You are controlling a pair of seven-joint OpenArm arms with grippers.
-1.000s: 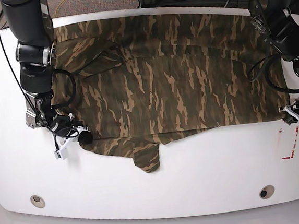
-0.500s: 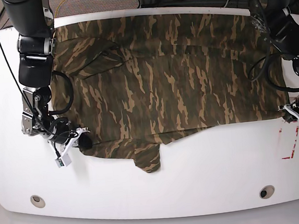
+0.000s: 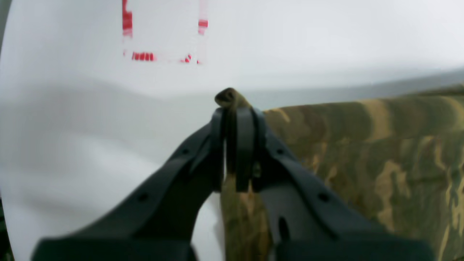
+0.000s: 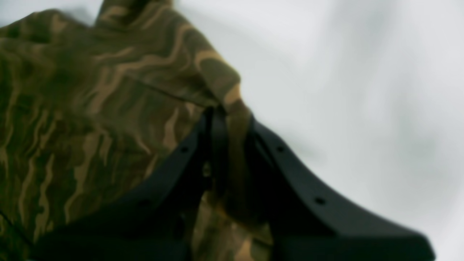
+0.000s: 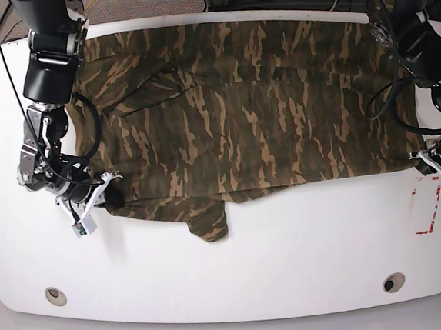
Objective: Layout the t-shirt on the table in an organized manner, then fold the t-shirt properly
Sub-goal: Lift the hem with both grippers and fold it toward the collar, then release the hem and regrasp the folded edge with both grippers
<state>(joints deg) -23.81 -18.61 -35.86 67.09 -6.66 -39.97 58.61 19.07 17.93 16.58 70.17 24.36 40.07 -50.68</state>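
Spreading: both arms pinch the t-shirt (image 5: 239, 109) at its near corners, I judge to draw the hem straight along the table (image 5: 290, 259).
Right gripper (image 5: 92, 203): clenched on a fold of camouflage cloth near the table's left edge; the wrist view shows fabric wedged between the black fingers (image 4: 217, 145).
Left gripper (image 5: 437, 163): clamped on the opposite hem corner, close to the table's right edge; a small nub of cloth pokes above the fingertips (image 3: 250, 123).
Shirt position: lying across the far half of the table, top edge at the far edge, hem running between the two grippers.
Stray part: a sleeve (image 5: 208, 218) hangs out past the hem toward the near edge, just beside the right gripper's side.
Marker: the red-and-white tape mark (image 5: 425, 209) sits just beyond the left gripper, bare of cloth.
Stage: layout not finished; folding not yet begun, by my reading.
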